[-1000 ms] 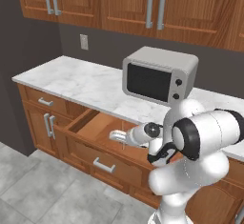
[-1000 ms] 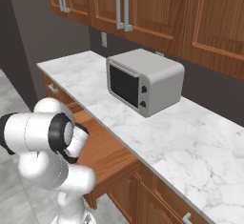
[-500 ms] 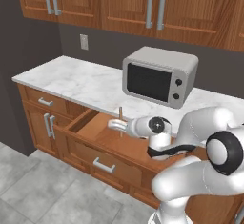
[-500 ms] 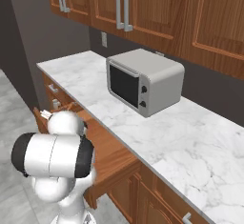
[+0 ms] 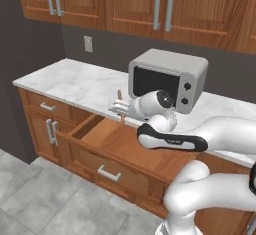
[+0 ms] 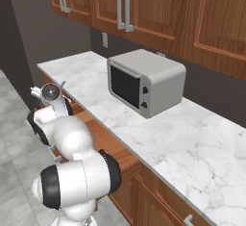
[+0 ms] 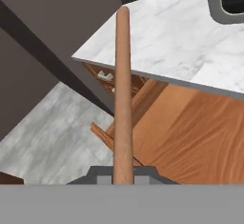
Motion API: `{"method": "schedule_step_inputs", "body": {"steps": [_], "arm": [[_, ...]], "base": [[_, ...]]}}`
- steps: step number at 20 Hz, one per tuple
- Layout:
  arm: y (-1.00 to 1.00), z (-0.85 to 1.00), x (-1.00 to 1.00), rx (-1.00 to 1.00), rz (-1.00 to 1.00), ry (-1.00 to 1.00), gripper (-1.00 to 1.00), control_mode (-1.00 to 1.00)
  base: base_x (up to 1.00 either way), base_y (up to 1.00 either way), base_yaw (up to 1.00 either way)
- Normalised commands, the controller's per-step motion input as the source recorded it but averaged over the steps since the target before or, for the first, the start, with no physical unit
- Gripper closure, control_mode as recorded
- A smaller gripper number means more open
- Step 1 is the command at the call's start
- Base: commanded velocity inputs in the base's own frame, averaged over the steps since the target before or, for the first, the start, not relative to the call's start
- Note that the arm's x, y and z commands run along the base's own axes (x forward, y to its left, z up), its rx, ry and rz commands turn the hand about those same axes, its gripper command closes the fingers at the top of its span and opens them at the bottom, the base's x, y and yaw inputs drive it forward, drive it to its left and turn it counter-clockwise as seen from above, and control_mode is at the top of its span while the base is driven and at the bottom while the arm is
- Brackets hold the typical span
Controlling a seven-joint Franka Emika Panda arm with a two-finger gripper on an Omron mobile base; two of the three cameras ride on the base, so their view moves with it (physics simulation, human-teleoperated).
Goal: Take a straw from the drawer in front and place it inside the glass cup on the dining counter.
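Above the open drawer [image 5: 120, 146], in the left base view, the gripper [image 5: 118, 110] hangs at about the level of the marble wall counter [image 5: 75, 86], closed on the straw [image 5: 119, 104]. The straw stands roughly upright, its long axis vertical, with the top end poking above the fingers and a short bit showing below them. The drawer is pulled well out beneath it, its wood floor bare where it can be seen, its silver bar handle [image 5: 109, 173] facing the floor side. Just behind the gripper, the silver microwave [image 5: 167, 79] sits on the wall counter; upper cabinets [image 5: 150, 4] run above and a wall outlet [image 5: 88, 44] sits to the left.

In the right base view, the arm's wrist [image 6: 50, 94] is at the left near the counter's edge, and the arm's white bulk covers most of the drawer. The straw is too small to make out here. The microwave [image 6: 144, 83] stands well apart on the counter [image 6: 192, 148].

In the hand view, the straw [image 7: 122, 99] runs straight up the middle from between the dark finger tips [image 7: 97, 176], which clamp its lower end. Behind it lie the counter corner [image 7: 162, 42], the drawer's wood floor [image 7: 190, 137] and the grey tiled floor [image 7: 47, 132].
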Motion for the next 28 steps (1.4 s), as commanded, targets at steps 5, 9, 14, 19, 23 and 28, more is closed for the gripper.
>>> {"method": "schedule_step_inputs", "body": {"steps": [5, 9, 14, 19, 23, 28], "arm": [[0.24, 1.00, -0.08, -0.20, 0.00, 0.00, 1.00, -1.00], [0.04, 1.00, -0.49, -0.22, 0.00, 0.00, 1.00, -1.00], [-0.04, 0.90, -0.91, -0.15, 0.00, 0.00, 1.00, -1.00], [-0.26, 0.64, -0.89, -0.08, 0.00, 0.02, 1.00, -1.00], [-0.42, 0.03, -0.48, -0.01, 0.00, 0.01, 1.00, -1.00], [-0.72, -0.35, -0.35, 0.00, 0.00, 0.00, 1.00, -1.00]], "base": [[0.00, 0.00, 0.00], [0.00, 0.00, 0.00], [0.00, 0.00, 0.00], [0.00, 0.00, 0.00], [0.00, 0.00, 0.00], [0.00, 0.00, 0.00]]}}
